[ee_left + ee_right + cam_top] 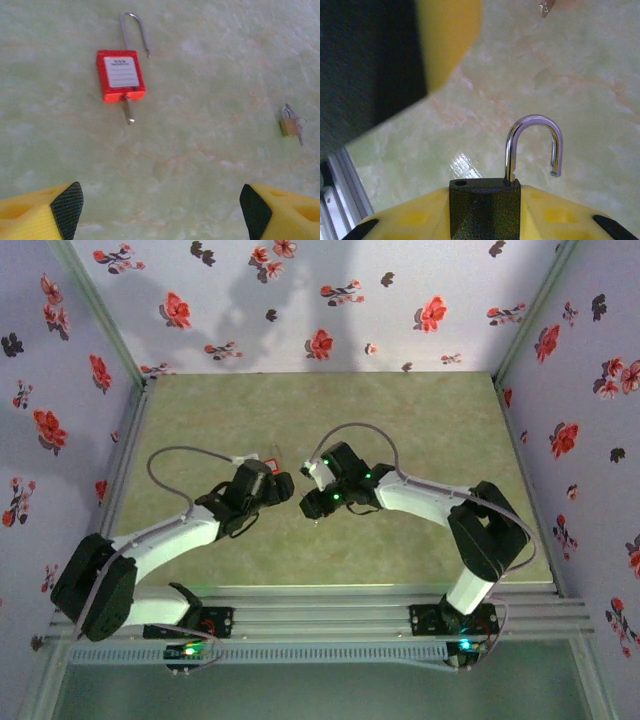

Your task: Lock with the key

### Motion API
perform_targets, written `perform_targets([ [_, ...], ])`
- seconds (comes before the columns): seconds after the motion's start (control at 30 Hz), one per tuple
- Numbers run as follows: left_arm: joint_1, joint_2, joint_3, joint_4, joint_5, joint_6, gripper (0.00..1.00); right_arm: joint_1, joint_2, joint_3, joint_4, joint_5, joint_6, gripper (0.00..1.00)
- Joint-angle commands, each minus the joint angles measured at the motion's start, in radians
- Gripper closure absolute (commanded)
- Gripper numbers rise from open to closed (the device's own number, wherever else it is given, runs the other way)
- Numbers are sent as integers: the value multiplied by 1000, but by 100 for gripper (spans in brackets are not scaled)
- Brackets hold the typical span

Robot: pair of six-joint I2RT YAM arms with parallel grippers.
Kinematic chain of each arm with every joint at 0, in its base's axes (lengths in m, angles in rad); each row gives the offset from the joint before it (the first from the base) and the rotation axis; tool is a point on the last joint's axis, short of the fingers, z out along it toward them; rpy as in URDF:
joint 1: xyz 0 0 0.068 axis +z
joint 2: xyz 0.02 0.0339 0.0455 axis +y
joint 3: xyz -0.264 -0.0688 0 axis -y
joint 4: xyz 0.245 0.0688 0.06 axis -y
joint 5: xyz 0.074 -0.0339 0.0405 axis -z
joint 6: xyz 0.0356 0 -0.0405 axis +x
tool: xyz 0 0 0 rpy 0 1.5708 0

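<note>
Counter: pale green, marbled, boxed in on three sides by flowered walls. A metal rail runs along the near edge by the arm bases. The far half and both side strips lie bare, so there is open room there. The middle is tight: the left hand and right hand face each other near centre, tips close, with a narrow gap between them.

Count of padlocks: three.
- Red padlock, flat on the counter ahead of the left hand, white label up, long shackle swung open. What looks like a key sticks out of its bottom end.
- Small brass padlock, also on the counter, well apart from the red one, off to the right in the left wrist view. A small bunch of keys hangs on it; I cannot tell how many.
- Black padlock, gripped upright by the right hand, body between the yellow fingers, chrome shackle open with its free end clear of the body.

The left hand is open wide with nothing between its black pads, held above bare counter short of the red padlock.

In the way: a blurred yellow finger of the left hand looms close in the right wrist view, up and left of the black padlock's shackle.
</note>
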Motion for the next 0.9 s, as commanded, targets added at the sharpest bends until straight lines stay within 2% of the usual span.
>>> perform_targets([
  [0.0, -21, 23, 56, 5, 16, -42, 16, 5, -48, -22, 46, -38, 9, 65],
  [0.43, -49, 83, 118, -29, 58, -115, 27, 4, -105, -76, 104, -87, -1, 66],
  [0.7, -57, 91, 105, -10, 96, -144, 40, 5, -127, -96, 130, -98, 0, 66],
  [0.87, -65, 109, 95, 16, 124, -169, 44, 4, -141, -106, 145, -96, 2, 67],
])
